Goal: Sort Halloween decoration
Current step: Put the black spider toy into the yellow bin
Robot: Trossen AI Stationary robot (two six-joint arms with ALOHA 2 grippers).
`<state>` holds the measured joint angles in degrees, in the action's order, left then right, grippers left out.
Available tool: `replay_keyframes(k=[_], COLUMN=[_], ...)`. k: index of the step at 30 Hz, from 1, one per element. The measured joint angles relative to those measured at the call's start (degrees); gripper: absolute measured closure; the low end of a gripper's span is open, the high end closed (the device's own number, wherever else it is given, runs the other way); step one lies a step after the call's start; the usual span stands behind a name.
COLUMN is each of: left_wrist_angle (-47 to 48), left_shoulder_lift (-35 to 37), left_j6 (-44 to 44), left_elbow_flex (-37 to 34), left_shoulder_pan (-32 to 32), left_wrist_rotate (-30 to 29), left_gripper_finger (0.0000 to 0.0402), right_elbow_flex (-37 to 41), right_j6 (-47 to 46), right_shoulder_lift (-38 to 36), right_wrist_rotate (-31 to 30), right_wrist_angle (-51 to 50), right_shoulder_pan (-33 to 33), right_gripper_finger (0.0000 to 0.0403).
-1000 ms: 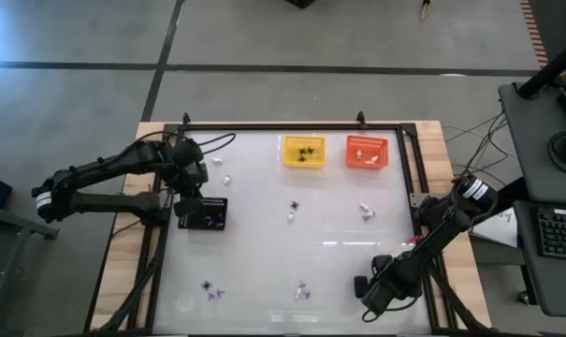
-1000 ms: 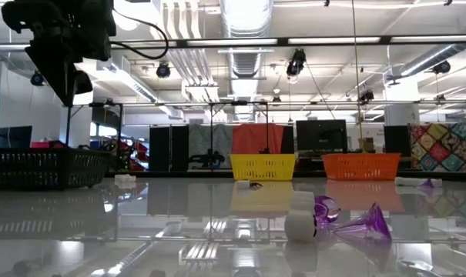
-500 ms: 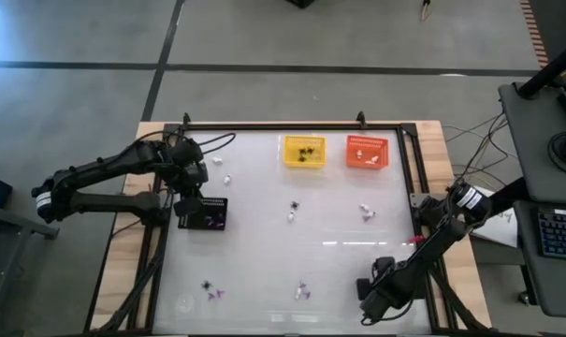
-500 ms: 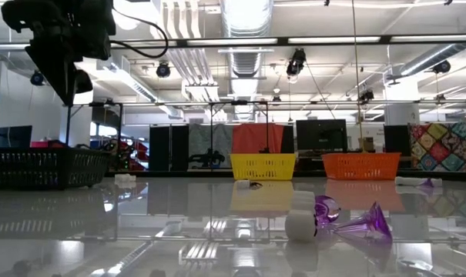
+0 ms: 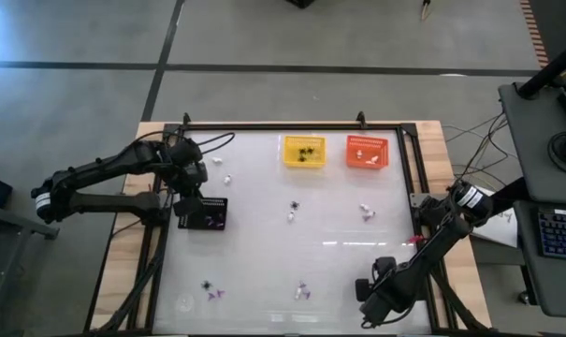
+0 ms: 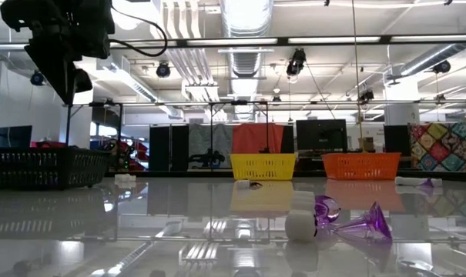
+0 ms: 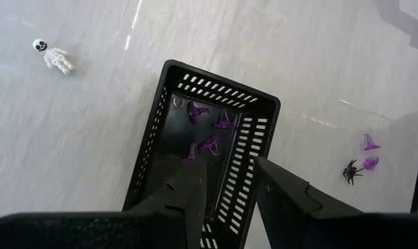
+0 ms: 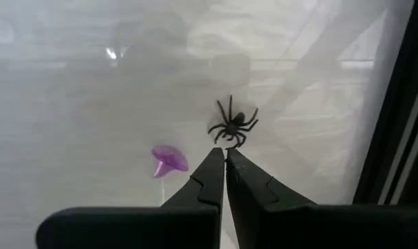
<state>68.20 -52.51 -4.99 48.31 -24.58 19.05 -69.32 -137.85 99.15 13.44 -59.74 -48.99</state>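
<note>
Two dark arms are seen reaching over the white table (image 5: 292, 187). The left arm is stretched in from the table's left side, and the left gripper (image 7: 228, 176) is held above the black basket (image 5: 203, 213), its fingers spread apart with nothing between them. Small purple trinkets (image 7: 210, 145) are seen lying inside that basket. The right arm is folded low at the near right corner, and the right gripper (image 8: 225, 164) is pointed down at the table with its fingers pressed together; whether a leg of the black spider (image 8: 233, 124) just ahead of the tips is pinched cannot be told. A purple trinket (image 8: 168, 160) lies just beside that spider. At the far edge a yellow basket (image 5: 304, 152) and an orange basket (image 5: 367, 153) are set side by side. A white skeleton (image 7: 52, 57) lies on the table near the black basket, and other trinkets are scattered over the table.
</note>
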Motion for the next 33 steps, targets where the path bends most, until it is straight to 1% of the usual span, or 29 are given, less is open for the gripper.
replay_keyframes(k=[16,20,28,33], left_wrist_angle=[0.04,0.04,0.04,0.04], left_shoulder_lift=[0.04,0.02,0.02,0.02], left_j6=[0.09,0.08,0.03,0.02], left_elbow_flex=[0.0,0.0,0.0,0.0], left_shoulder_pan=[0.02,0.0,0.0,0.02], left_wrist_rotate=[0.0,0.0,0.0,0.0], left_gripper_finger=[0.0299,0.0299,0.0299,0.0299], right_elbow_flex=[0.72,0.74,0.79,1.79], right_j6=[-1.52,-1.39,-2.14,-3.61], right_shoulder_lift=[0.07,0.07,0.09,0.11], right_wrist_rotate=[0.02,0.02,0.04,0.06], right_wrist_angle=[0.45,0.51,1.26,1.39], right_shoulder_pan=[-0.02,-0.02,-0.02,-0.02], right_gripper_finger=[0.0391,0.0369,0.0302,0.0279])
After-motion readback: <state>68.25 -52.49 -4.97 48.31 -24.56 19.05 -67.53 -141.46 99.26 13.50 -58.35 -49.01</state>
